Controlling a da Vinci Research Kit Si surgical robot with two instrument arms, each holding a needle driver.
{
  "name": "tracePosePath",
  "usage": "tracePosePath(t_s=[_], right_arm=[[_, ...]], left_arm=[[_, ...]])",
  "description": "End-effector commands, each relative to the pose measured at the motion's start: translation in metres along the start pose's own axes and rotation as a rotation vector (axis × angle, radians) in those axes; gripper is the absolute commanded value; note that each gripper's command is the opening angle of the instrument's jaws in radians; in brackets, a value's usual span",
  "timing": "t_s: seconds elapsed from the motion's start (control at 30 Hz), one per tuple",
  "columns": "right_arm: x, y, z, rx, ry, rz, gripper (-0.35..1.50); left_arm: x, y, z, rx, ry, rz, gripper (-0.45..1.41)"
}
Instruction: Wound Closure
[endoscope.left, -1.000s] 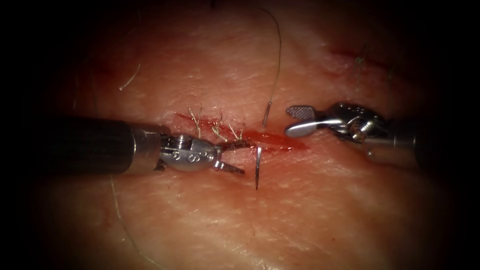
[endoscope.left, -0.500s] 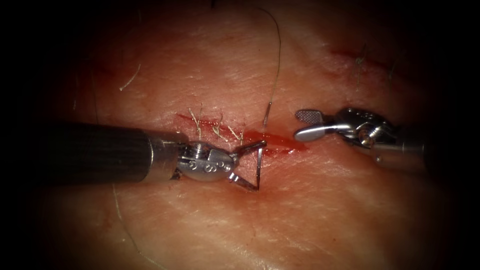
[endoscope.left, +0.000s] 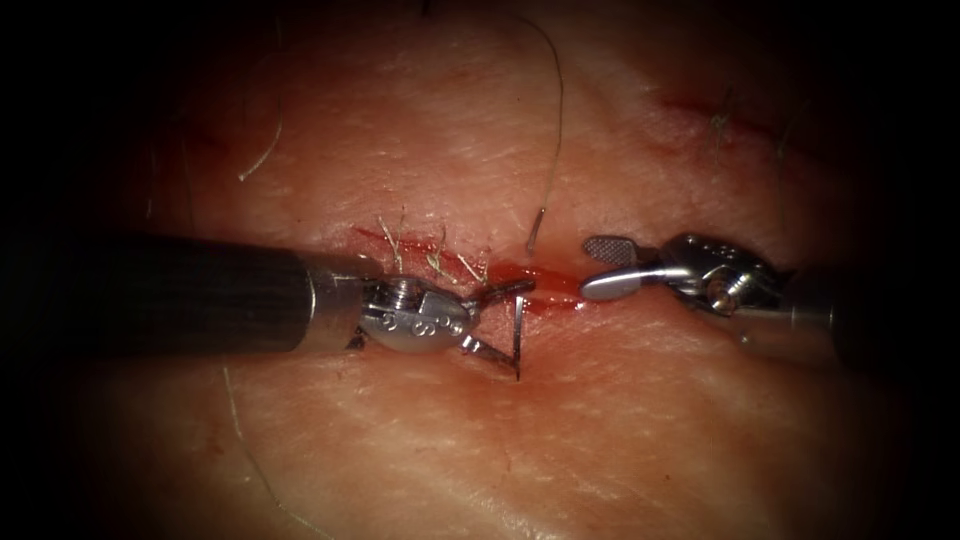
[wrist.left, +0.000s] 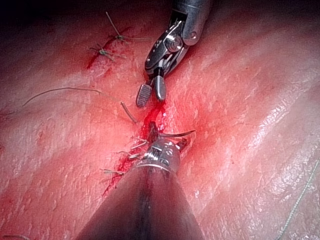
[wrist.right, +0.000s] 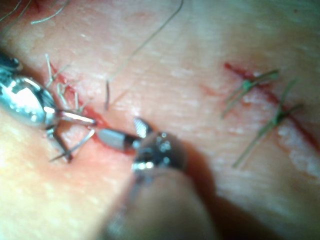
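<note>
The tissue (endoscope.left: 600, 420) lies glistening, red fluid (endoscope.left: 545, 278) in the cut (endoscope.left: 450, 262). The needle (endoscope.left: 517, 335) stands in the tissue, between the spread jaws of the left tool (endoscope.left: 505, 325). The right tool (endoscope.left: 605, 265) hovers agape, holding nothing. The thread (endoscope.left: 555, 130) trails upward.

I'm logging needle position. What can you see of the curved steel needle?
The thin, curved steel needle passes through the tissue under the cut. Its pointed end stands out below the cut; its tail, trailing thread, stands out above. The left tool, jaws open, straddles the pointed end.
</note>
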Motion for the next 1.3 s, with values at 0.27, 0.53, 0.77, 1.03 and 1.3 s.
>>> tracePosePath(t_s=[0.27, 0.53, 0.77, 1.03, 1.3], right_arm=[[-0.0002, 0.0004, 0.0008, 0.008, 0.012, 0.012, 1.36], [0.0001, 0.0002, 0.0005, 0.006, 0.031, 0.017, 1.35], [0.0004, 0.0002, -0.0001, -0.019, 0.046, 0.025, 1.33], [0.0002, -0.0006, 0.0001, -0.005, 0.061, -0.005, 1.31], [-0.0003, -0.0018, 0.0001, 0.037, 0.052, -0.062, 1.26]], left_arm=[[0.0008, 0.0003, 0.0009, 0.015, 0.064, 0.006, 0.69], [-0.0001, 0.0001, 0.0002, 0.020, 0.063, 0.018, -0.45], [0.0019, 0.0000, -0.0017, -0.036, 0.105, -0.152, -0.45], [0.0063, -0.0015, -0.0051, -0.097, 0.173, -0.266, -0.45], [0.0102, -0.0022, -0.0081, -0.160, 0.279, -0.395, -0.45]])
